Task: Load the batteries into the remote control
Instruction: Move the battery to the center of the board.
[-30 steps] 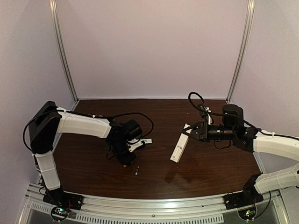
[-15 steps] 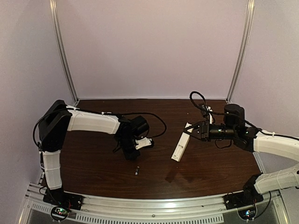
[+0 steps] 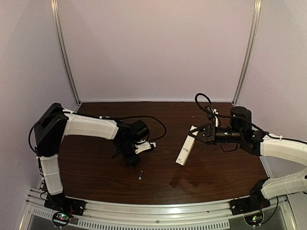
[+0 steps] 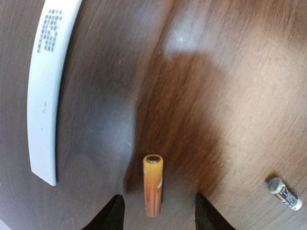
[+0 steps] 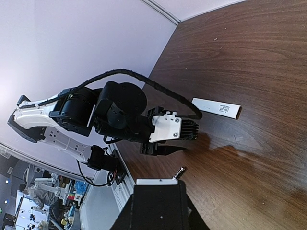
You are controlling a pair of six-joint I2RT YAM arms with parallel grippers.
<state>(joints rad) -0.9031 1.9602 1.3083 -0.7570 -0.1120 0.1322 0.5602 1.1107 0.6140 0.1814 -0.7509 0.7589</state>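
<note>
The left gripper (image 3: 130, 159) hangs open low over the table (image 3: 216, 177). Its fingers (image 4: 114, 215) stand either side of the orange battery (image 4: 153, 189) without touching it. That battery lies flat, its long axis running along the fingers, so the jaws would likely close across its width. The black battery (image 4: 284, 192) lies off to one side, nearer the left arm than the right. The right gripper (image 3: 195, 136) is clamped on the far end of the remote (image 3: 184, 150), holding it slanted, well apart from both batteries.
</note>
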